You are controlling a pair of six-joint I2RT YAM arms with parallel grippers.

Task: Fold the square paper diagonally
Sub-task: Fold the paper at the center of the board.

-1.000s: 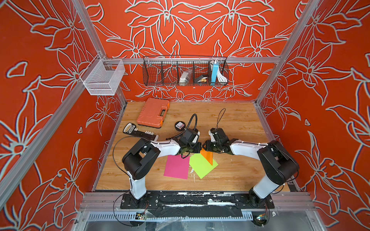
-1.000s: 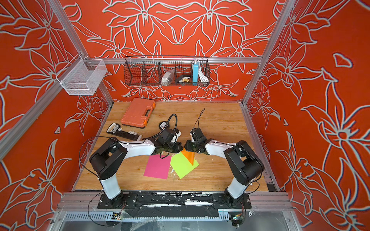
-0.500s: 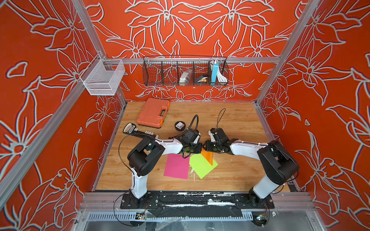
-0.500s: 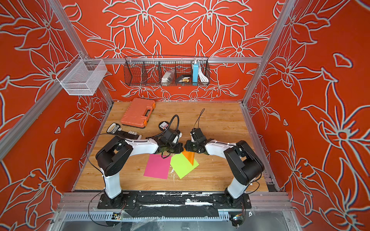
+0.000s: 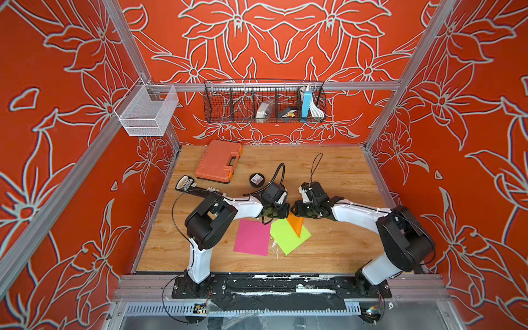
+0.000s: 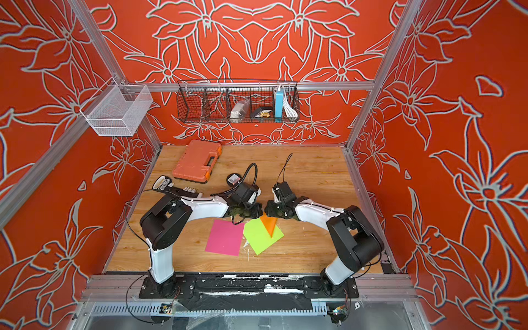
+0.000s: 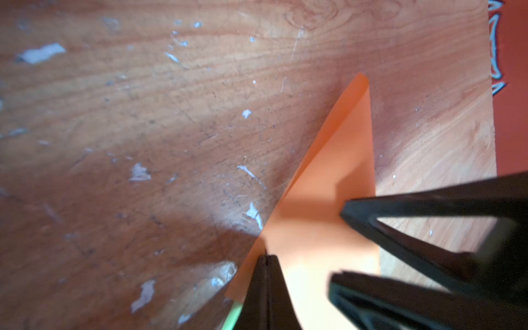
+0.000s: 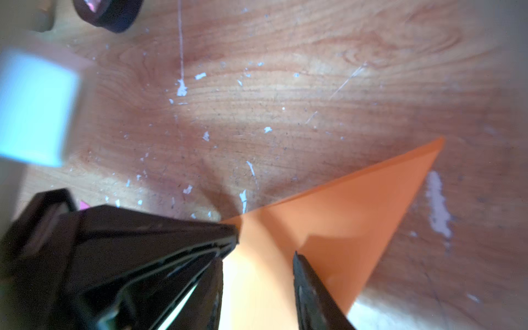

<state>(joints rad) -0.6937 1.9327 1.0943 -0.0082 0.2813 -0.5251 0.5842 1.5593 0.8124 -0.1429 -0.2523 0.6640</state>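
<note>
The orange paper (image 5: 296, 225) (image 6: 269, 225) lies folded into a triangle on the wooden table, one corner over a lime-green sheet (image 5: 288, 238). My left gripper (image 7: 266, 257) (image 5: 281, 213) is shut, its tip down at the triangle's long edge (image 7: 328, 177); whether it pinches the paper I cannot tell. Facing it tip to tip, my right gripper (image 8: 255, 257) (image 5: 295, 213) is open, its two fingers (image 7: 400, 205) standing astride the orange paper (image 8: 343, 205) with the sheet showing between them.
A pink sheet (image 5: 253, 237) lies beside the green one. Behind the arms are an orange tool case (image 5: 218, 161), a small black round tin (image 5: 257, 180) and a black tool (image 5: 188, 184). A wire basket (image 5: 264, 101) and a white mesh basket (image 5: 147, 111) hang on the walls.
The left arm's elbow swung right and its gripper closed fully beside the right gripper. The right arm's elbow swung right too and its gripper rose a little; the orange paper's near tip shifted slightly left.
</note>
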